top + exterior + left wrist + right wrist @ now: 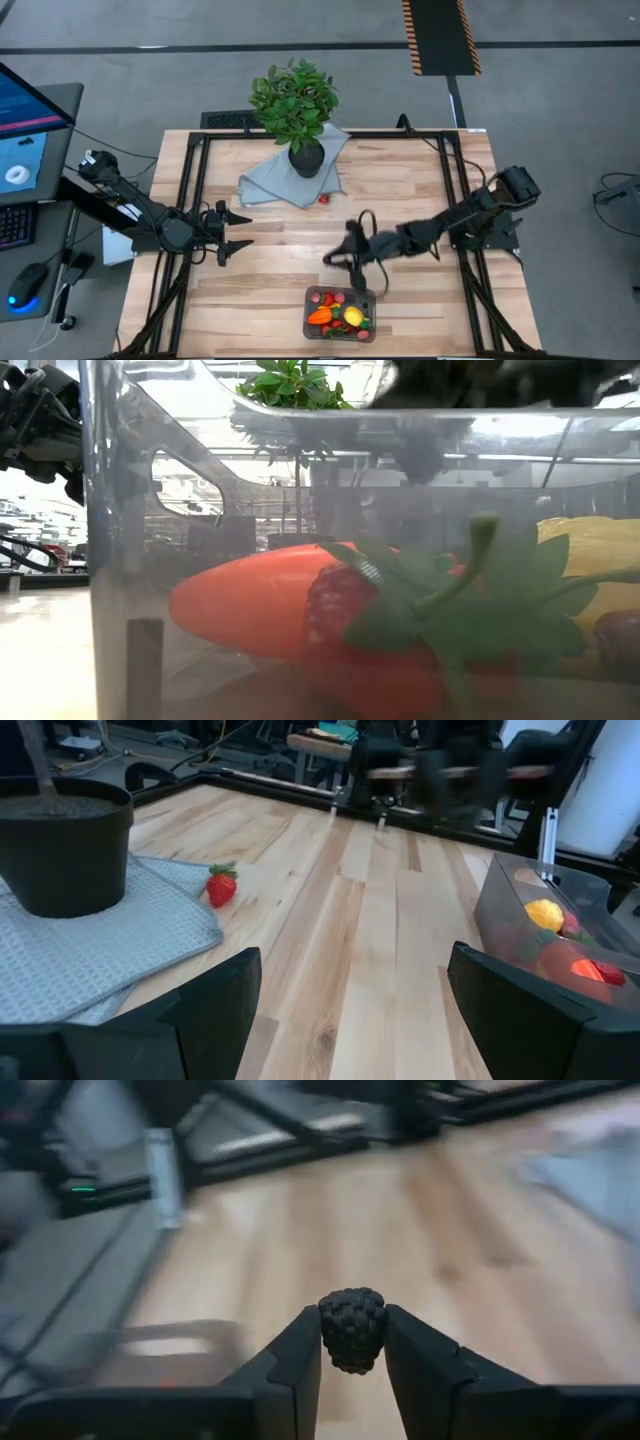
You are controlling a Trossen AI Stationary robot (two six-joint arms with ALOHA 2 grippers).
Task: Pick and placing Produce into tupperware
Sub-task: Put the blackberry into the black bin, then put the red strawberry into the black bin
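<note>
- Pinching a dark berry (352,1329) across its middle, the right claw (349,256) hangs just behind the tub (340,312); it looks light, stiff and bumpy.
- Its long axis runs between the fingers.
- Farther off, a loose strawberry (221,886) lies beside the cloth (90,940), leaf end up.
- Left claw (236,232) waits spread over the worktop (420,190).

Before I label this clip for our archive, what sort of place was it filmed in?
Probably a robotics lab or workshop: a wooden table in a black frame on a grey concrete floor, a monitor and mouse beside it, and hazard-striped tape on the floor.
</note>
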